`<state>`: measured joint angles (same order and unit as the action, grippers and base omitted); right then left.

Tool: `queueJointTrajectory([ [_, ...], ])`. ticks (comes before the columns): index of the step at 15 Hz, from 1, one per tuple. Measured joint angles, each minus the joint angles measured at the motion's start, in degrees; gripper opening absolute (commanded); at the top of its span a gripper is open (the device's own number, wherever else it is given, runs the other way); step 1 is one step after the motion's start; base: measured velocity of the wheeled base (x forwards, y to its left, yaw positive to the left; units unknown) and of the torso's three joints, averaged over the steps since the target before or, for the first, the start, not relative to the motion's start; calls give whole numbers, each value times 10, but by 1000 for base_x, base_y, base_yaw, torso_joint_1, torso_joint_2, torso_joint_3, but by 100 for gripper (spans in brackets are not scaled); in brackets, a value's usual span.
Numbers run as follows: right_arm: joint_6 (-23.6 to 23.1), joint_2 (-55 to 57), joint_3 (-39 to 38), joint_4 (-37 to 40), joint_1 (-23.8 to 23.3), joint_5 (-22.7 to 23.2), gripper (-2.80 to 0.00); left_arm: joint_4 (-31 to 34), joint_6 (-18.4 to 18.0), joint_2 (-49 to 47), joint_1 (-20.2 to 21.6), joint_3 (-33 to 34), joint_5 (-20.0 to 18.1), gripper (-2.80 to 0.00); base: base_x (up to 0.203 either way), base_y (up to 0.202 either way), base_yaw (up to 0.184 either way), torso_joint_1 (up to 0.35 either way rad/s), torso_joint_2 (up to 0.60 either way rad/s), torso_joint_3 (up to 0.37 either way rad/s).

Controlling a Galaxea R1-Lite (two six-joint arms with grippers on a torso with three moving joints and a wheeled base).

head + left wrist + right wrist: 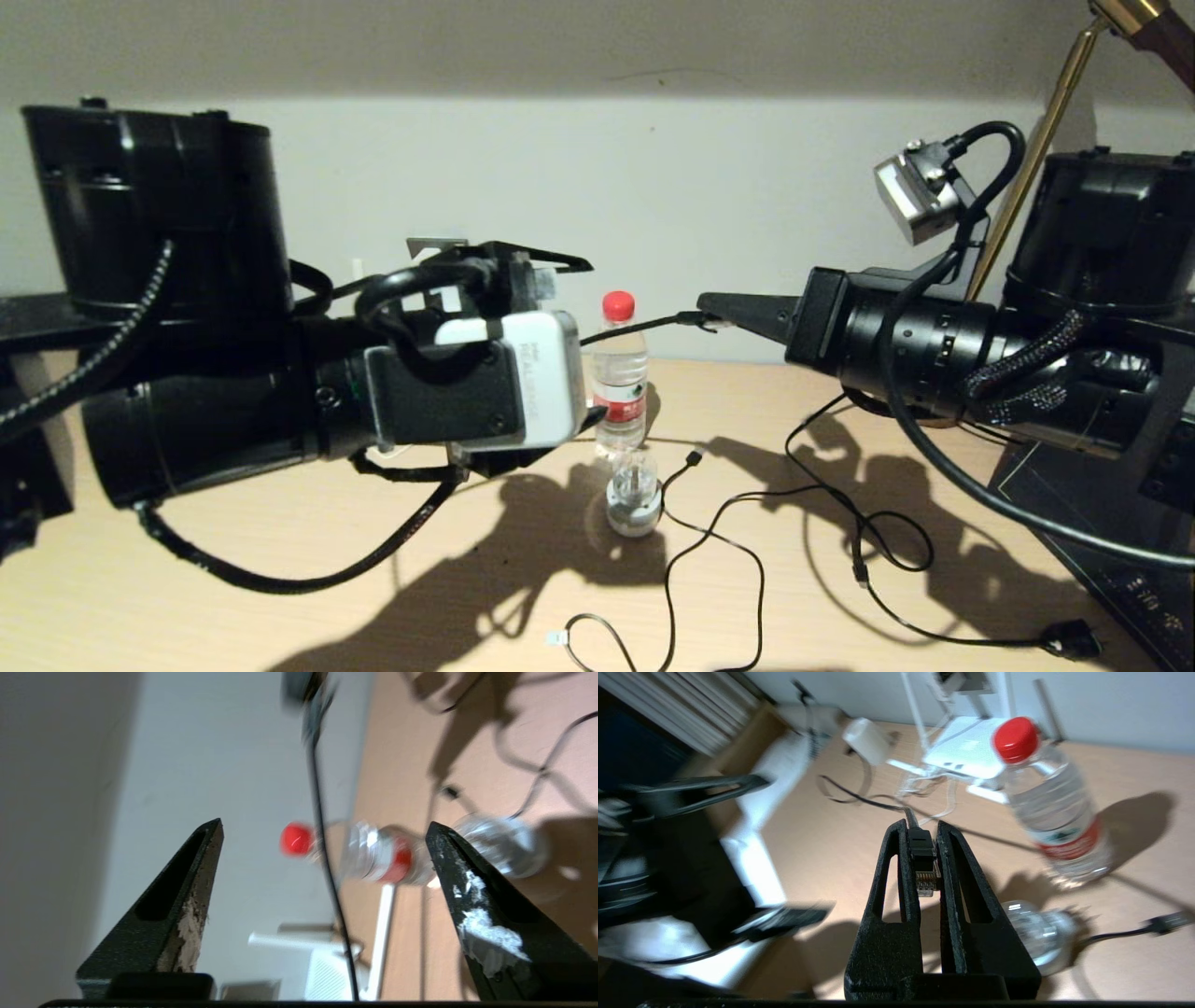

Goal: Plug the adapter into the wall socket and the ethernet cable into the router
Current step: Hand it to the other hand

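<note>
My right gripper (922, 826) is shut on the clear RJ45 plug (921, 865) of the black ethernet cable (644, 327), held in the air right of the water bottle. The cable runs back toward the white router (966, 753), which lies by the wall with its thin antennas up. Above the router the small white adapter (867, 742) is plugged into the wall. My left gripper (325, 823) hangs open and empty, pointing toward the bottle, with the cable (322, 849) crossing between its fingers. A grey plate that looks like the wall socket (250, 990) shows near the router (327, 975).
A red-capped water bottle (621, 373) stands mid-table with a clear-domed white gadget (635, 495) in front of it. Thin black cables loop over the wooden table (280, 616): a USB tip (693, 457), a mains plug (1074, 641). A brass lamp pole (1036, 149) rises at far right.
</note>
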<state>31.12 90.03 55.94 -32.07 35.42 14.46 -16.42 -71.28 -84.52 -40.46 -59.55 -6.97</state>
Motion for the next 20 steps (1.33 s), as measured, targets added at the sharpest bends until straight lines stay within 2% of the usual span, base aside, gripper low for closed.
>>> queueJointTrajectory([
  [2,66,-8,20,34,-6,1,-280,-53,0,3,7,10,-24,0,0,0,0,0,0,0],
  [5,180,-13,65,112,-8,16,-280,-153,0,-26,31,20,-98,0,0,0,0,0,0,0],
  [9,320,-12,137,172,-43,140,-280,-274,0,-76,76,17,-257,0,0,0,0,0,0,0],
  [11,390,-7,162,186,-68,208,-280,-291,-1,-89,89,13,-291,0,0,0,0,0,0,0],
  [13,408,2,170,189,-82,249,-280,-303,-12,-99,89,4,-317,0,0,0,0,0,0,0],
  [16,409,12,198,221,-102,274,-280,-317,-18,-105,89,-4,-350,0,0,0,0,0,0,0],
  [18,410,18,233,268,-119,315,-280,-334,-18,-109,80,-11,-352,0,0,0,0,0,0,0],
  [20,412,28,263,290,-127,330,-280,-337,-18,-116,75,-19,-351,0,0,0,0,0,0,0],
])
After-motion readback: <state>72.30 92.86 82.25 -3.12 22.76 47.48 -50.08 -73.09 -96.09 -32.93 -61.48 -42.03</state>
